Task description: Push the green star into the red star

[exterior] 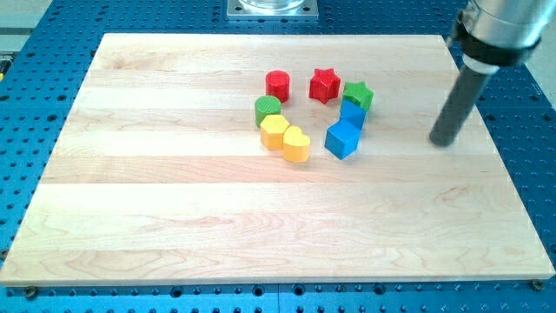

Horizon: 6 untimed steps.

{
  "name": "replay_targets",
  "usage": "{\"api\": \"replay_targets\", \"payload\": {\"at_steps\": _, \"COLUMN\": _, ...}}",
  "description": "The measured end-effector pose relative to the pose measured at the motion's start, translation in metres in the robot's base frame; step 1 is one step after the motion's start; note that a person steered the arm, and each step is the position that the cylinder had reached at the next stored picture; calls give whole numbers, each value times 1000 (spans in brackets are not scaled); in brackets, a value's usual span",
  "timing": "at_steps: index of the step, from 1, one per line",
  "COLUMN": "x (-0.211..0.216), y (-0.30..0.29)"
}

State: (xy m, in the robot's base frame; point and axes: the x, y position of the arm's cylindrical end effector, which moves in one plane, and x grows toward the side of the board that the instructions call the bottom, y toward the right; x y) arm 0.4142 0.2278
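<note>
Item, my tip [444, 142]: the blunt lower end of a straight dark rod, smooth and matte, resting toward the desk's right side, well apart from every block; I carry no fingers, so nothing opens, closes or grips, and all I can do is shove. Item, green star [358, 94]: small, glossy, points softened, lying just beside the red star [325, 84] on its right, a narrow gap between them as far as I can tell. My tip sits to the right of and below the green star, which I judge a fair start for a leftward push, the red star lying on the far side. Item, two blue blocks [347, 127]: angular, stacked closely below the green star, the upper one touching it or nearly so, likely to be nudged. Item, red cylinder [277, 84], green cylinder [268, 109], yellow hexagon-like block [274, 131], yellow heart [296, 144]: clustered left. Item, desk [174, 217]: pale wooden planks, fine grain
</note>
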Motion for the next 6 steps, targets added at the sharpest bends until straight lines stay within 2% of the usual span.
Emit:
{"api": "replay_targets", "payload": {"at_steps": 1, "x": -46, "y": -12}}
{"api": "replay_targets", "payload": {"at_steps": 4, "x": -47, "y": -94}}
{"api": "replay_targets", "payload": {"at_steps": 5, "x": -50, "y": -86}}
{"api": "replay_targets", "payload": {"at_steps": 6, "x": -92, "y": -66}}
